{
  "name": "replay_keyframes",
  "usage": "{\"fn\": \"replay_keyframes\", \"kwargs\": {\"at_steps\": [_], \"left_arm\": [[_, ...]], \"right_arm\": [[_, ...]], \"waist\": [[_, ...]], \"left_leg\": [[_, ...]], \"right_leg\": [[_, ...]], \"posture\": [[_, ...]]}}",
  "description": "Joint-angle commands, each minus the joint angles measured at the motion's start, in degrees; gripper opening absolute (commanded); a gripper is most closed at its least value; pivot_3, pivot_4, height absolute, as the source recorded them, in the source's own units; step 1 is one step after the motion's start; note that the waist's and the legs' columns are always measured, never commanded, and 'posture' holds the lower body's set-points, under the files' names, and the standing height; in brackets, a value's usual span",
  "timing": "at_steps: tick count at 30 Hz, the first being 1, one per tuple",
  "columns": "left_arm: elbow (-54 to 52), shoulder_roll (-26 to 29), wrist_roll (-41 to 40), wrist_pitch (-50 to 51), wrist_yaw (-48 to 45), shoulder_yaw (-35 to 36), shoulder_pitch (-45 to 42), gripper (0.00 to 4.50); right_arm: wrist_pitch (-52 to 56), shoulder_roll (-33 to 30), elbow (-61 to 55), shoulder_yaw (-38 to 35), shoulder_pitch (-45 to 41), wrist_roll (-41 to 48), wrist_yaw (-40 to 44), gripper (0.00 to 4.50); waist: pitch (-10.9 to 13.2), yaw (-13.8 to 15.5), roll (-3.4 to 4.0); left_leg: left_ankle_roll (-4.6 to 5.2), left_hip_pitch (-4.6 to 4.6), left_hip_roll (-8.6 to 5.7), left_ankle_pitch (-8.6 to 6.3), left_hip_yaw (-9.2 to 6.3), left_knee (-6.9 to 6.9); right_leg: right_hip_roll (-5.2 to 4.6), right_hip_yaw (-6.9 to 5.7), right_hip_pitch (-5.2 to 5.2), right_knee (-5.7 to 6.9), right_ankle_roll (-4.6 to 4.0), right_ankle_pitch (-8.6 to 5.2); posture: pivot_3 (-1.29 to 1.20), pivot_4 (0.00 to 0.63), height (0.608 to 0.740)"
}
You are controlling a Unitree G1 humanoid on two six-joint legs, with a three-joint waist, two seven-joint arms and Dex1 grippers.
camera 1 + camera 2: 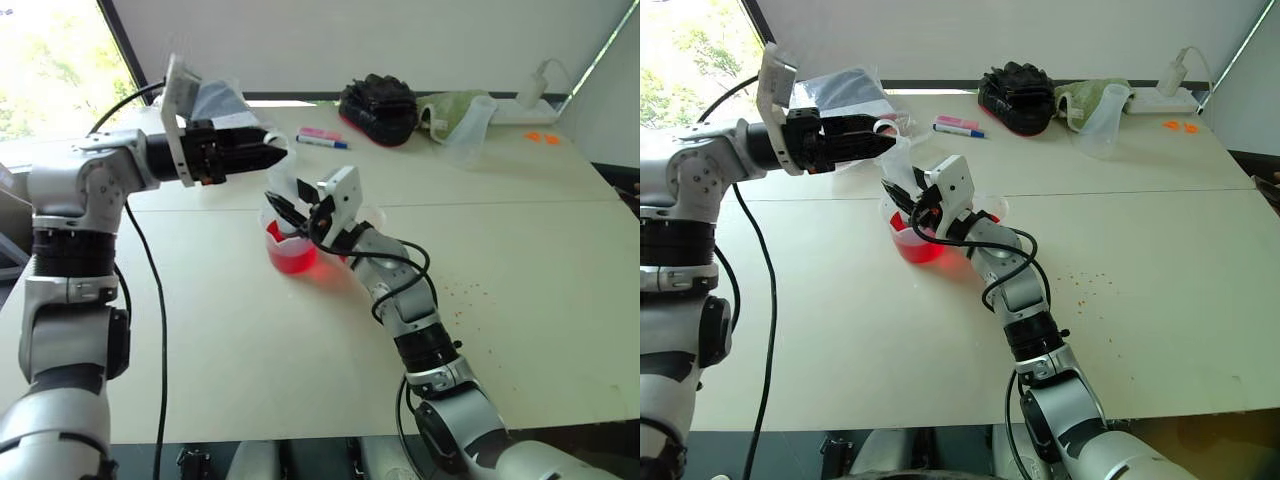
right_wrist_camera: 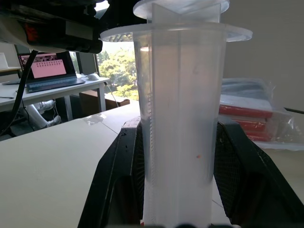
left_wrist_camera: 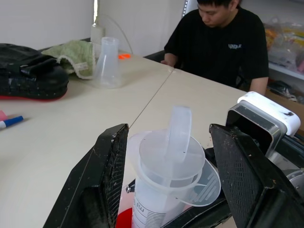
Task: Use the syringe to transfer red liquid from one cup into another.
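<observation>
Right end effector (image 1: 290,212) clamps the syringe (image 2: 178,109) upright over the red beaker (image 1: 288,250); I'd close my open left end effector (image 3: 166,156) squarely around the plunger ring (image 3: 178,133).

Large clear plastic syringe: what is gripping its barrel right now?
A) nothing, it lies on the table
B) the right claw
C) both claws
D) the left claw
B: the right claw is shut on the barrel of the large clear plastic syringe, holding it upright over the red liquid, while the left claw stands open on either side of the ring-shaped plunger handle without touching it.
</observation>
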Motion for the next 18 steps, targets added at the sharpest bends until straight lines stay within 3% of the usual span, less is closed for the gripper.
{"fn": "replay_keyframes", "kwargs": {"at_steps": [1,8,11,15,16,18], "left_arm": [[0.3,-0.1,0.4,-1.3,-0.7,0.5,-2.6,2.83],[1.0,-1.1,1.2,-1.9,-1.0,0.6,-3.3,2.83],[0.7,-1.2,1.3,-1.9,-1.2,0.4,-3.1,1.99],[-0.2,-1.1,1.4,-1.7,-1.6,0.0,-2.5,0.27],[-0.3,-1.1,1.4,-1.6,-1.7,-0.1,-2.4,0.02],[-0.4,-1.0,1.6,-1.5,-1.9,-0.2,-2.2,0.02]], "right_arm": [[-1.5,0.5,-2.5,0.2,-0.3,-0.1,0.0,1.37],[-1.5,0.4,-2.6,0.3,-0.1,-0.2,-0.2,1.37],[-1.5,0.3,-2.7,0.3,0.0,-0.2,-0.2,1.37],[-1.5,0.3,-2.7,0.4,0.0,-0.2,-0.2,1.37],[-1.5,0.3,-2.7,0.4,0.0,-0.2,-0.2,1.37],[-1.6,0.3,-2.6,0.4,0.0,-0.2,-0.2,1.37]], "waist": [[0.0,0.0,0.0],[0.0,-0.1,0.0],[0.0,-0.1,0.0],[0.0,-0.1,0.0],[0.0,-0.1,0.0],[0.0,-0.1,0.0]], "left_leg": [[0.0,0.0,0.0,0.0,0.0,0.0],[0.0,0.0,0.0,0.0,0.0,0.0],[0.0,0.0,0.01,0.0,0.0,0.0],[0.0,0.0,0.01,0.0,0.0,0.0],[0.0,0.0,0.01,0.0,0.0,0.0],[0.0,0.0,0.01,0.0,0.0,0.0]], "right_leg": [[0.0,0.0,0.0,0.0,0.0,0.0],[0.0,0.0,0.0,0.0,0.0,0.0],[0.0,0.0,0.0,0.0,0.0,0.0],[0.0,0.0,0.0,0.0,0.0,0.0],[0.0,0.0,0.0,0.0,0.0,0.0],[0.0,0.0,0.0,0.0,0.0,0.0]], "posture": [[0.0,0.15,0.711],[0.0,0.15,0.711],[0.0,0.15,0.711],[0.0,0.15,0.711],[0.0,0.15,0.711],[0.0,0.15,0.711]]}}
